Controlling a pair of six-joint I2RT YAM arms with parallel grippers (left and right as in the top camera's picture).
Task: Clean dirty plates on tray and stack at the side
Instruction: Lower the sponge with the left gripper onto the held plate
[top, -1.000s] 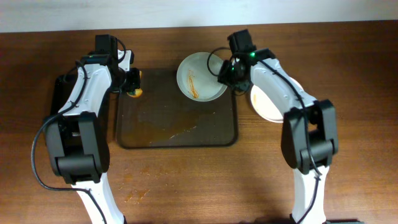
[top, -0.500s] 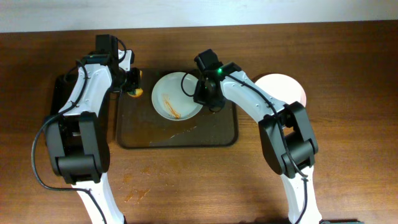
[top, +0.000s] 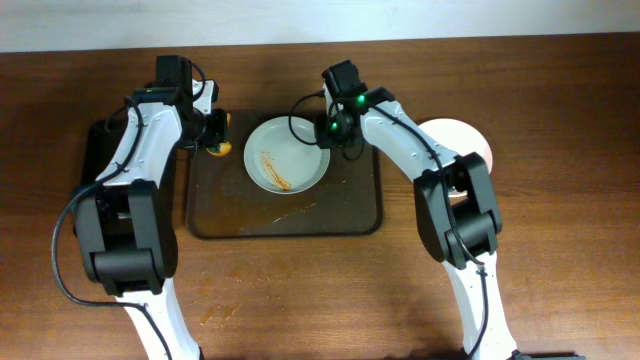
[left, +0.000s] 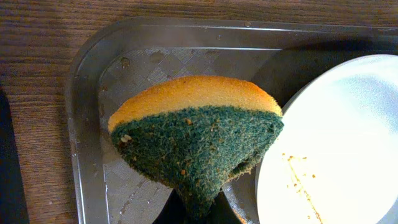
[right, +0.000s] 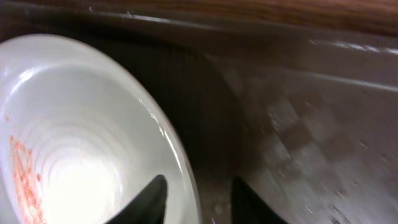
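One white plate (top: 287, 155) with orange streaks lies flat on the brown tray (top: 350, 215), at its far middle. My right gripper (top: 335, 133) is at the plate's right rim. In the right wrist view its fingers (right: 199, 194) are open and straddle the rim of the plate (right: 74, 143), one inside and one outside. A second white plate (top: 452, 140) lies on the table to the right of the tray, partly hidden by the right arm. My left gripper (top: 214, 138) is shut on a green-and-orange sponge (left: 193, 130), held over the tray's far left corner (left: 87, 155), beside the plate (left: 336, 143).
A narrow black tray (top: 95, 150) lies left of the brown tray, under the left arm. An orange sauce smear (top: 295, 210) marks the brown tray's floor. Orange specks (top: 220, 315) lie on the table near the front edge.
My right gripper carried the streaked plate from the tray's far right corner to its middle and set it down. This uncovered the plate on the right. The left arm has not moved.
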